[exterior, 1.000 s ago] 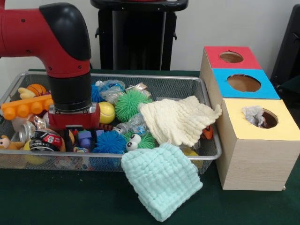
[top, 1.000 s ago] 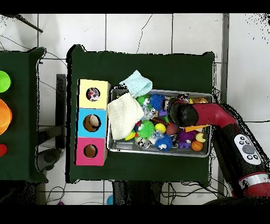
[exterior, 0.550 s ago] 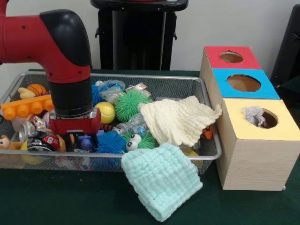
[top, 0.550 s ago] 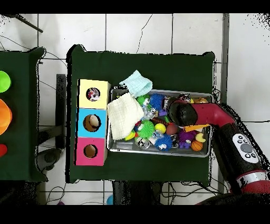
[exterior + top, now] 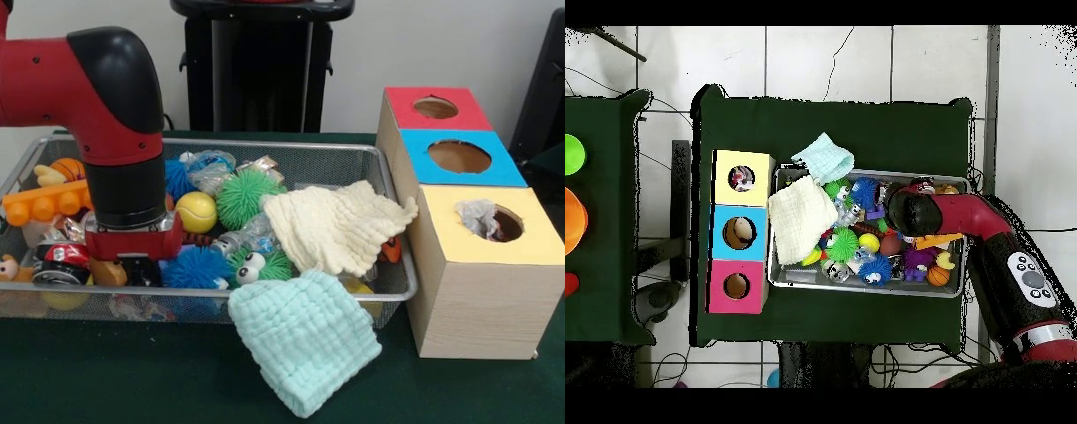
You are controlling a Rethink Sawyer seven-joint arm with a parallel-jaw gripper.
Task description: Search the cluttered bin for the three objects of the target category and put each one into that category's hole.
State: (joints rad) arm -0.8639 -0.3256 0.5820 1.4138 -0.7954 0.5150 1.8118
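1 grey crumpled item [image 5: 481, 217] already sits in the yellow hole [image 5: 496, 223], at 3 o'clock from our bin [image 5: 291, 152]. We judge 2 cloths remain: cream cloth [image 5: 335, 225] and mint cloth [image 5: 305, 340] on the rim. Gripper [image 5: 134, 268] is buried at 9 o'clock; we cannot tell its fingers' state.

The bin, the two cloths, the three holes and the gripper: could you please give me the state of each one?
Wire bin: full of toys.
Cream cloth: draped over bin's rim.
Mint cloth: hanging over rim onto table.
Yellow hole: holds grey cloth.
Blue hole: open.
Red hole: open.
Gripper: down among toys, fingers hidden.
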